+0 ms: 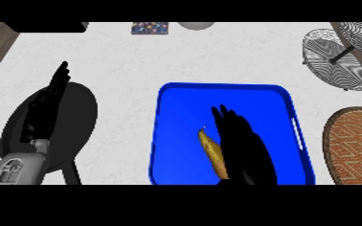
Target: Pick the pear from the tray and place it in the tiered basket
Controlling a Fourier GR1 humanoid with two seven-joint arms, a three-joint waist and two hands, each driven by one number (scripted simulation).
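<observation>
So the white surface [141,67] takes up most of what I'm looking at, and the blue tray [184,124] sits toward its near edge, a bit right of middle. There's a dark round pan-looking thing [81,119] by the near-left corner, with my left hand [46,105] resting over it, fingers straight and relaxed, holding nothing. The tiered basket [329,57] is way over at the far-right corner, well apart from the tray, and a brown woven thing [346,143] pokes in at the right edge. My right hand [240,143] is down over the tray's near half, fingers stretched out straight, not closed on anything yet. The pear [212,153] lies just beside its left side, touching or nearly, can't tell which. It looks long and skinny, yellowish, long axis running near-to-far, narrow tip pointing at the tray's far edge. My guess is it's light, stiff, smooth-skinned and likely to roll, so I'd wrap around the fatter near part.
</observation>
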